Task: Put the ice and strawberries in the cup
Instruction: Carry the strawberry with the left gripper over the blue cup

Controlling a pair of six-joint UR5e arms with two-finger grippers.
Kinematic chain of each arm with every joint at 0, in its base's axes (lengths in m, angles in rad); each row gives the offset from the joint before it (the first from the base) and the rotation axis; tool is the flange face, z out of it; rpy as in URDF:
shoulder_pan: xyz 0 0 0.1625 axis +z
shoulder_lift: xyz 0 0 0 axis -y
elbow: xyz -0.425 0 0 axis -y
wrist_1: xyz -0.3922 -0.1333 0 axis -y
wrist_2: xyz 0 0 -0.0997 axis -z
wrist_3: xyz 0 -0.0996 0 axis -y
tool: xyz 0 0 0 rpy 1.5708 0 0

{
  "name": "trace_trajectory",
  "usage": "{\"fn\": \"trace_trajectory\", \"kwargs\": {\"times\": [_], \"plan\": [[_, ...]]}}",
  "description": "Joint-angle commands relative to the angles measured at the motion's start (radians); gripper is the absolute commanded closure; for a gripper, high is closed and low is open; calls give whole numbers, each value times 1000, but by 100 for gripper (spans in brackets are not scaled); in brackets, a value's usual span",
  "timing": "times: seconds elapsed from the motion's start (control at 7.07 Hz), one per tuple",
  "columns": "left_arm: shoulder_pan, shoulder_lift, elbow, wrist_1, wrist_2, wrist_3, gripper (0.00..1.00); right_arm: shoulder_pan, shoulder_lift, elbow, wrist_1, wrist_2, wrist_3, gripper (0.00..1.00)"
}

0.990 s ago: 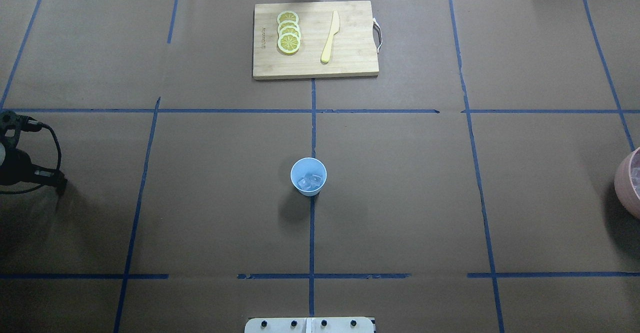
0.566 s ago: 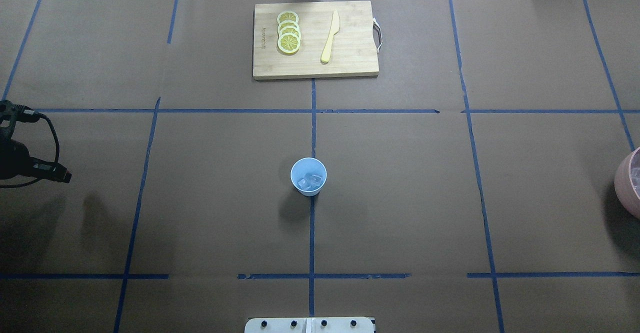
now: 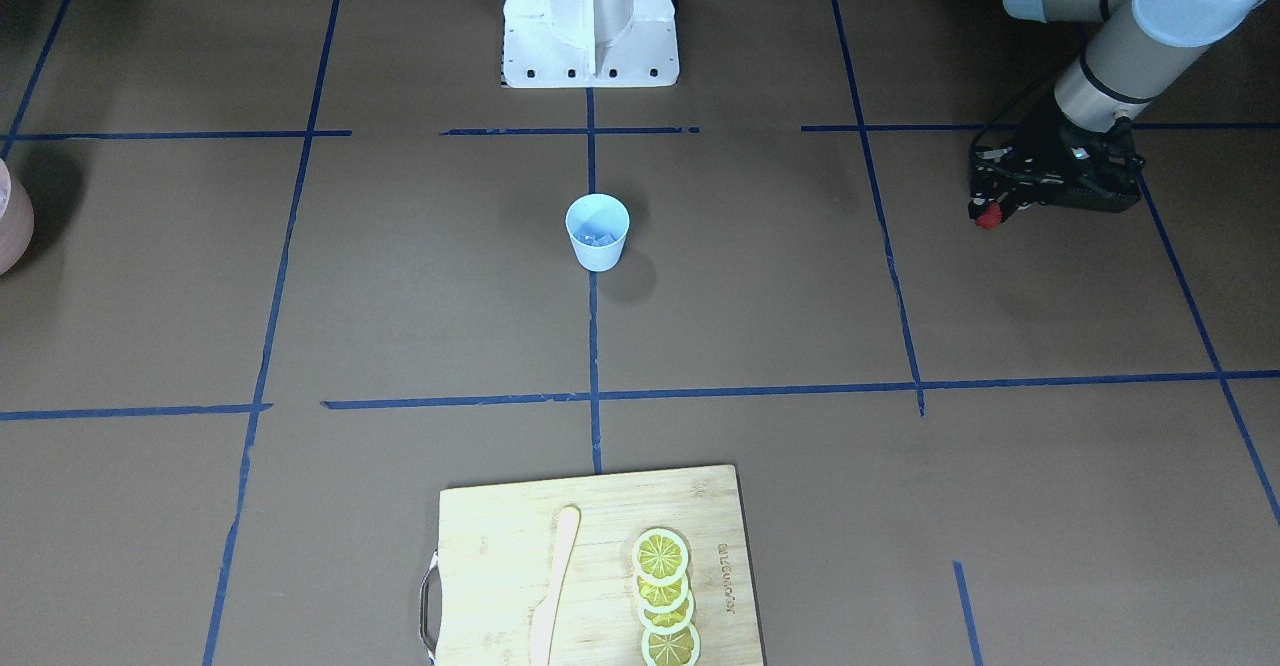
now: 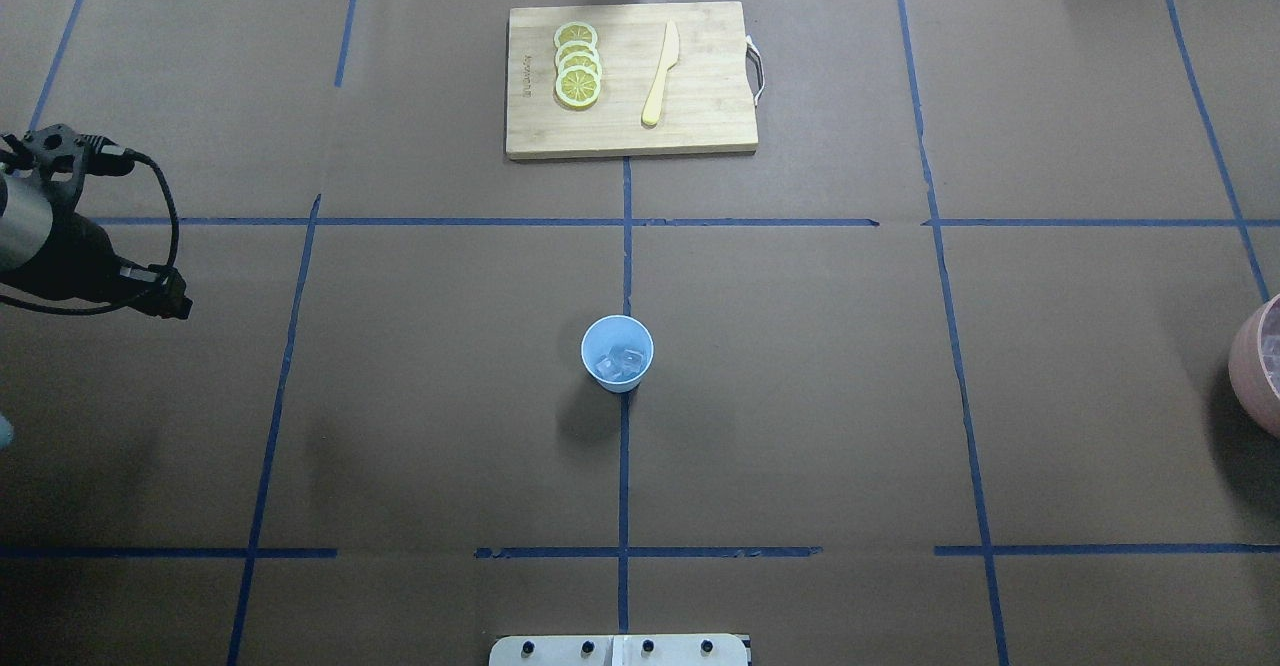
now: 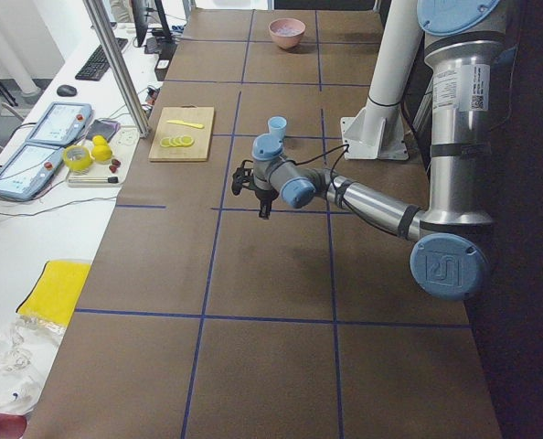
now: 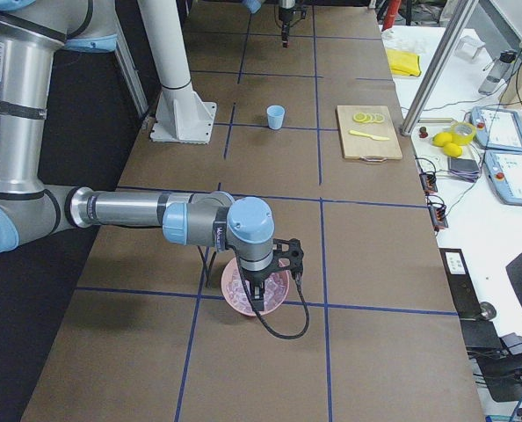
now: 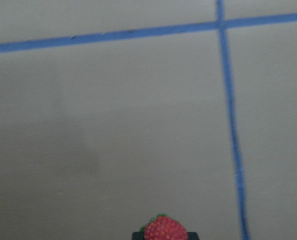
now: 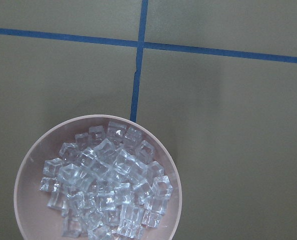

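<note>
The strawberry (image 7: 164, 230) is gripped between the tips of the left gripper (image 3: 985, 211), whose jaws are closed narrowly on it. The red berry is made out only in the front-facing and left wrist views; in the overhead view it is hidden beneath the gripper body. The left gripper is held over the left part of the table (image 4: 420, 426), well apart from the cup (image 4: 603, 333), and appears to hang above the surface rather than rest on it.

The cup stands upright near the table's middle, on a blue tape line. A few pieces of ice (image 4: 621, 364) are seen inside it from overhead, while the front-facing view shows them only faintly.

The right gripper (image 6: 261, 294) is seen only in the exterior right view, poised over the pink bowl (image 8: 26, 210) at the far right edge; whether it is open or closed cannot be told. The right wrist view shows the bowl filled with a heap of cubes (image 8: 108, 185).

At the far side a cutting board (image 4: 700, 96) carries lemon slices (image 4: 577, 71) and a knife (image 4: 661, 74)
</note>
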Motion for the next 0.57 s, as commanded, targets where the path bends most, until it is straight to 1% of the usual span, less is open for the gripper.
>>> {"fn": "trace_trajectory", "kwargs": {"times": [0.0,0.14,0.28,0.42], "plan": [[15,-176,-17,185,6,-90,100,0,-6,4,0,2,1,0],[65,-297,-19,302,8,-171,100,0,-4,3,0,2,1,0],[143,-391,-13,375,41,-281,100,0,-4,3,0,1,1,0],[197,-458,7,389,86,-370,100,0,-4,3,0,2,1,0]]}}
